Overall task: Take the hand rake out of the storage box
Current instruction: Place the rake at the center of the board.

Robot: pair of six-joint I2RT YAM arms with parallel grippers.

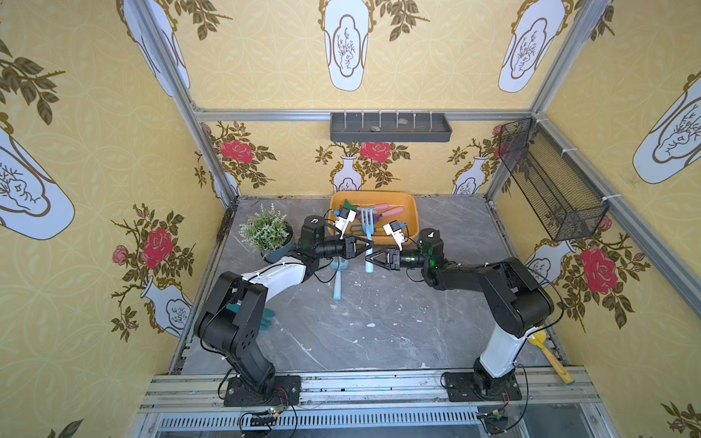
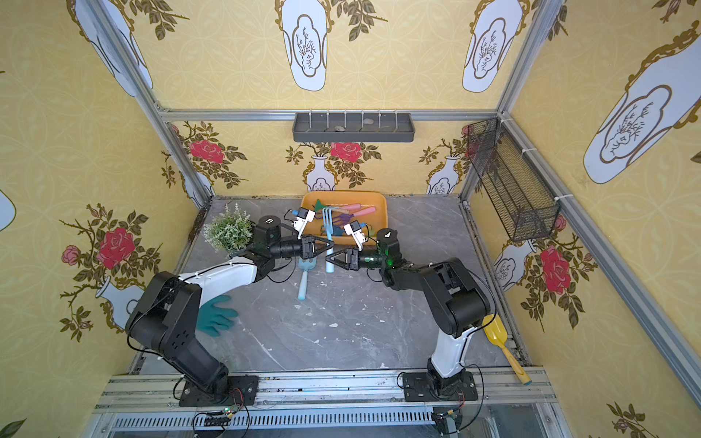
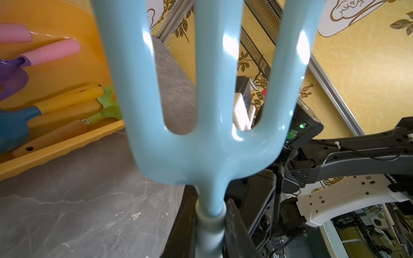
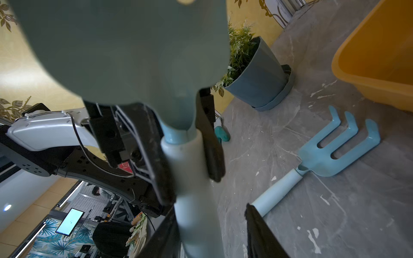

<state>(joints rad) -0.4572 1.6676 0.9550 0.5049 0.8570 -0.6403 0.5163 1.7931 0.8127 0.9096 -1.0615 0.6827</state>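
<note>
left claw: clamps blue pronged tool | right claw: spread around it

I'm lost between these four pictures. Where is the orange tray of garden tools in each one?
Top view: orange tray at centre, on the grey marble tabletop's far edge.
Top view: centre, same far edge.
Left wrist: partly behind the light-blue pronged tool.
Right wrist: across from the plant pot, only its outer wall shows.
Shared landmark: that tabletop, under it in every view.
</note>
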